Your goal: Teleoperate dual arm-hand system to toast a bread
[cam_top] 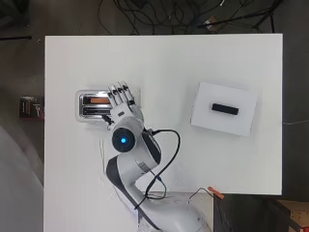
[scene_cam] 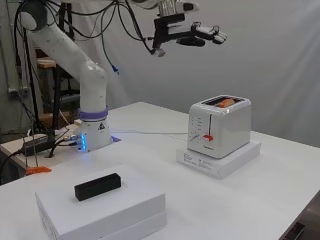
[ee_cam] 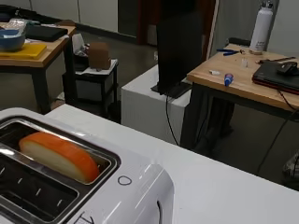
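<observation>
The hand [scene_cam: 202, 34] is hovering high above the toaster [scene_cam: 219, 127], fingers stretched out straight and slightly apart, holding nothing. In the overhead view the fingers [cam_top: 119, 93] are overlapping the near end of the toaster [cam_top: 91, 105], so the hand is sitting almost directly over one end of the appliance rather than beside it. The bread [ee_cam: 60, 156] is sitting in one slot, its orange crust and pale face poking a little above the rim; the neighbouring slot is showing only bare wires. In the overhead view the bread [cam_top: 99, 100] is lying just beside the fingers, in the slot farther from the arm's base. The slots are running lengthways, crosswise to the direction the fingers are pointing. The toaster is resting on a flat white box [scene_cam: 218, 159] on the tabletop [scene_cam: 280, 200]. Its red lever [scene_cam: 207, 137] is sitting partway down the vertical track on the narrow end face, well below the hand and on the end the hand is hanging over. Judging from this, the loading step looks done and the pressing step is pending: the hand would need to be dropping straight down past the toaster's top edge and onto that lever. Well off to the side, a black block [scene_cam: 98, 186] is lying on a second white box [scene_cam: 100, 212], apart from the action.
</observation>
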{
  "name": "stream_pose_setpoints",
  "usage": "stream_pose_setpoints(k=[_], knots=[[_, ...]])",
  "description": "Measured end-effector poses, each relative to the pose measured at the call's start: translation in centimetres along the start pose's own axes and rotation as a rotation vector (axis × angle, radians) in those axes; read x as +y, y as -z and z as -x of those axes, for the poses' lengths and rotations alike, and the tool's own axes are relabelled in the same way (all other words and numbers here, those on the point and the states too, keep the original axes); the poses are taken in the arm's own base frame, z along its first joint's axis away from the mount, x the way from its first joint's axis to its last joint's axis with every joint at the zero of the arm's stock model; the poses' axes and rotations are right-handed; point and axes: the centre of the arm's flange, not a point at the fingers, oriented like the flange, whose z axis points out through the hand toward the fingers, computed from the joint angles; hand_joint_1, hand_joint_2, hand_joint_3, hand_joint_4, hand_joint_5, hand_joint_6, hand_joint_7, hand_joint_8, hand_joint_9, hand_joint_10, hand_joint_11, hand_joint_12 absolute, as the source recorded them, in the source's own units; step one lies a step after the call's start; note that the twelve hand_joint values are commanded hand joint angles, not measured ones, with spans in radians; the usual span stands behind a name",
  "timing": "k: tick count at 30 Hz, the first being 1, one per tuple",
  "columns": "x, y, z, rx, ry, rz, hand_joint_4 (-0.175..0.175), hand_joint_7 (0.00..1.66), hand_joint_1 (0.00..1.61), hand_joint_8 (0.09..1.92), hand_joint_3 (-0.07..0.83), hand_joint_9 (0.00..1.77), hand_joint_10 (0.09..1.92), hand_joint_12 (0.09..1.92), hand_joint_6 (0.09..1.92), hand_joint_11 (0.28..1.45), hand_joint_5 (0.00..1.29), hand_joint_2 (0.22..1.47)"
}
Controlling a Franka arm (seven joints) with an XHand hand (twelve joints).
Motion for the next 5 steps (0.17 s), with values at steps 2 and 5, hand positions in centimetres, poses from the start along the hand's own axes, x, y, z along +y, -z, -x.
stream_pose_setpoints(k=[2,5], knots=[[-1.2,0.3,-0.3,-0.045,0.004,-0.003,-0.091,0.25,0.00,0.09,-0.003,0.33,0.09,0.09,0.09,0.38,0.20,1.12],[-0.7,-1.2,1.9,-0.085,-0.052,-0.075,-0.086,0.21,0.00,0.09,-0.006,0.29,0.09,0.09,0.09,0.36,0.17,1.11]])
